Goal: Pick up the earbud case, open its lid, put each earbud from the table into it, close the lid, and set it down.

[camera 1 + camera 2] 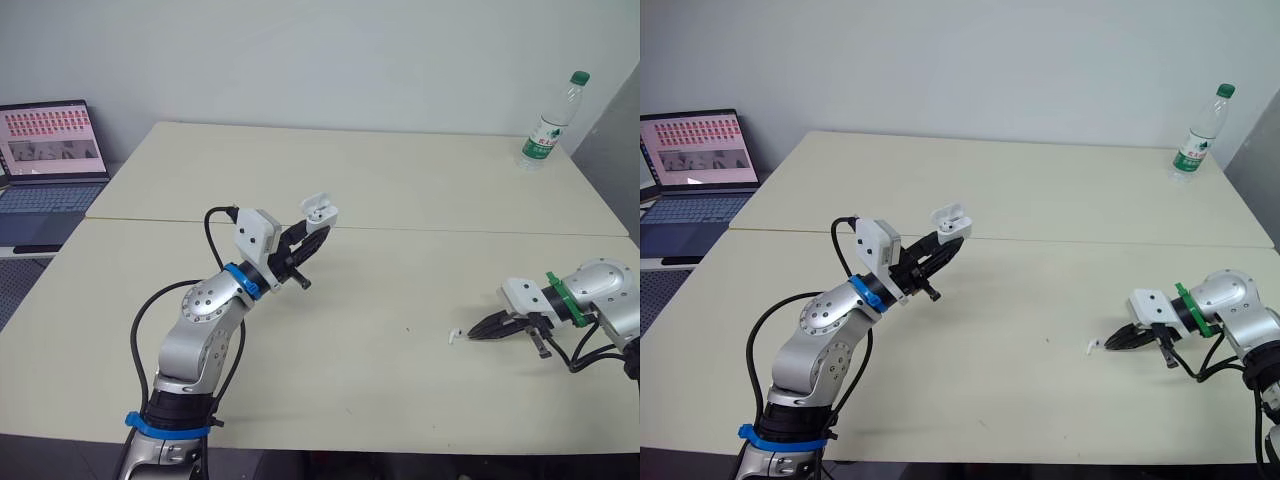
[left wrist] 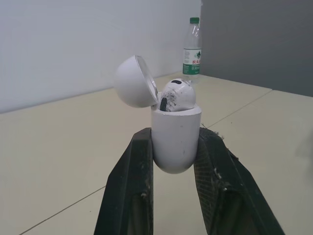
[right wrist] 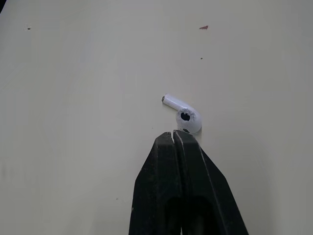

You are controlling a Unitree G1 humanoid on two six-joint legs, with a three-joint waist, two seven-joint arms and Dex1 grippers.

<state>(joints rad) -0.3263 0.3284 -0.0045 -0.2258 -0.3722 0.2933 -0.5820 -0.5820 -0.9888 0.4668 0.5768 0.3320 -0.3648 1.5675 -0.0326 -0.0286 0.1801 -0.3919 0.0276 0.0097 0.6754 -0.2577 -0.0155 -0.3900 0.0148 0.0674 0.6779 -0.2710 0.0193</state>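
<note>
My left gripper is raised above the table's middle, shut on the white earbud case. The case stands upright with its lid hinged open, and one white earbud sits in it. A second white earbud lies on the table at the right. My right gripper rests low on the table just right of that earbud, its fingers pressed together with nothing between them, the tips almost touching the earbud.
A plastic water bottle stands at the table's far right corner. An open laptop sits on a side surface to the far left. A seam runs across the cream table.
</note>
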